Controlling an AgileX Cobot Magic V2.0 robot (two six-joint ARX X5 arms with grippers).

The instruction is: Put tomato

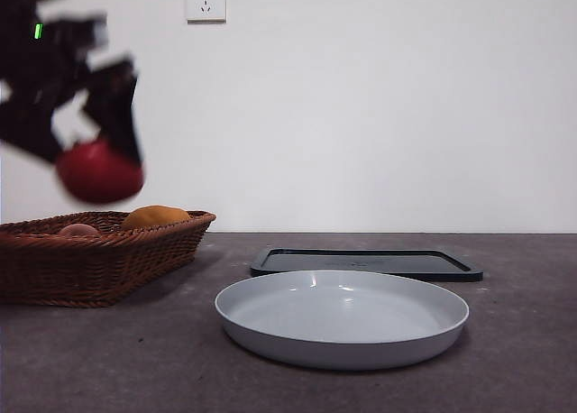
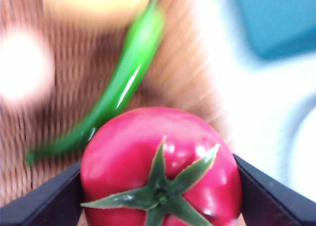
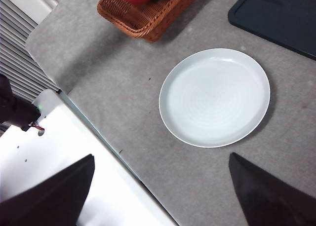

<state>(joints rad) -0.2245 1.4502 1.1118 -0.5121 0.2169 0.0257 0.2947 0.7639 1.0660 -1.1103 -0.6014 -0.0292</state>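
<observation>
While my left hand (image 2: 160, 186) pinches the tomato (image 2: 160, 167) across its sides, stem facing my wrist, its glossy skin looks slippery; I judge it light, bruisable. Right hand (image 3: 160, 196) spread, waiting.

Table (image 1: 108, 359): basket (image 1: 81, 269), plate (image 1: 343, 318), tray (image 1: 365, 262).

A lab-like test bench: bare grey table (image 1: 90, 359), blank white wall (image 1: 379, 106), wall socket (image 1: 206, 0).

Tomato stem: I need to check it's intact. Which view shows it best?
Left wrist view: the tomato is at its lower middle, stem sharp, between the left hand's jaws. Front view shows it blurred, stem hidden; right wrist view only a red sliver.
</observation>
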